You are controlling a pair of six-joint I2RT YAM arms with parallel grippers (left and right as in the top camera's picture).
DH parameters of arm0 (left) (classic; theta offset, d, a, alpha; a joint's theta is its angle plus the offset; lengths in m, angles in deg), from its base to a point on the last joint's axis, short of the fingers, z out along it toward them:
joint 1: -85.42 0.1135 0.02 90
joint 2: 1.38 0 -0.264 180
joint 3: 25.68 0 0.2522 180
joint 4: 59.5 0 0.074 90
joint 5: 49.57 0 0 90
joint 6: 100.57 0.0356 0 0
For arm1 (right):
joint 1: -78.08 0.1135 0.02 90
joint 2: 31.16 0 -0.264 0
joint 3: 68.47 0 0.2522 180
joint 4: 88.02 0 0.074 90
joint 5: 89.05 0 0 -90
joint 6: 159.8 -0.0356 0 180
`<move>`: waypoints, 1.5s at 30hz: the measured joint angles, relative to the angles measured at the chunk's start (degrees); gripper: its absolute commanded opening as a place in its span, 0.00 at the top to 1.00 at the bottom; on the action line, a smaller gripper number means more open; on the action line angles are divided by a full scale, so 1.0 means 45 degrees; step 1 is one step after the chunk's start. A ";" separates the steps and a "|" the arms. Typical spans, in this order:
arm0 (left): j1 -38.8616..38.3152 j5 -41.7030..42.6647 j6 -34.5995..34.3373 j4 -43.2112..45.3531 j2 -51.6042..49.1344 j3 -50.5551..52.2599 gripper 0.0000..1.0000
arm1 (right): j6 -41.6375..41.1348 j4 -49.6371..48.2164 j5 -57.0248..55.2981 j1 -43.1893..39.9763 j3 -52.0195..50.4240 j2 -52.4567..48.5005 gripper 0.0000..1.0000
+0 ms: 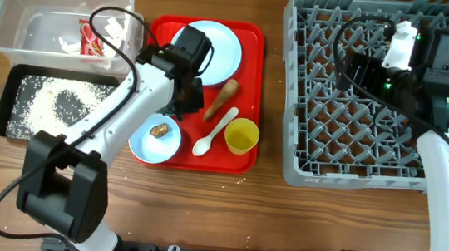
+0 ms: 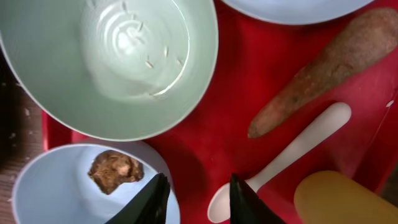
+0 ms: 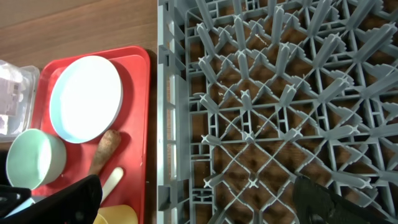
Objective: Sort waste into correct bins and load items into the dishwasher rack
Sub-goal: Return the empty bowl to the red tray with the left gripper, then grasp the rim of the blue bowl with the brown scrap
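Left tool: my left gripper (image 2: 199, 198) hangs low over the flat red serving tray (image 2: 230, 112), jaws moderately apart and holding nothing.
Nearest things: the light blue bowl (image 2: 37, 199) sits just left of the left fingertip, with the small brown food lump (image 2: 115, 171) inside it. The scoop of the white plastic spoon (image 2: 292, 149) lies just beside the right fingertip.
A little further: the whitish bowl (image 2: 50, 74) holds only a few grains. The orange-brown carrot-like piece (image 2: 323, 68) lies beyond the spoon, and the small yellow cup (image 2: 345, 199) is off to the right.
Step in hand: waste sorting, I judge. The lump and the carrot-like piece are not binned.
Next move: I would shift left over the lump, or forward to the carrot-like piece, then close.
Bins: the clear plastic rectangular tub (image 1: 5, 23) holds the red snack wrapper (image 1: 91, 40). The shallow black rectangular tray (image 1: 5, 102) holds white grains (image 1: 43, 102).
Far side: my right gripper (image 3: 196, 183) hovers wide apart and empty over the large grey pegged dishwasher rack (image 1: 322, 152), which has no dishes in it.
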 measured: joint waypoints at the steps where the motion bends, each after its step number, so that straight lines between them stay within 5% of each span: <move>1: -0.0097 0.0083 -0.0083 0.0083 0.0000 0.0209 0.63 | 0.0005 0.0019 0.0000 0.0000 0.0000 0.0000 0.00; 17: -0.0423 0.0287 -0.0461 0.2297 0.0005 0.2929 0.75 | 0.0005 0.0165 0.0000 0.0000 0.0000 0.0000 0.00; 31: -0.0423 -0.0053 -0.0495 -0.0986 0.0704 0.0661 0.72 | 0.0000 0.0170 0.0000 0.0000 0.0000 0.0000 0.00; 37: -0.0423 -0.0855 -0.0889 0.0364 0.0709 0.2346 0.68 | 0.0005 0.0175 0.0000 0.0000 0.0000 0.0000 0.00; 45: -0.0423 -0.0933 -0.1035 0.1622 0.0690 0.3847 0.78 | 0.0000 0.0175 0.0000 0.0000 0.0000 0.0000 0.00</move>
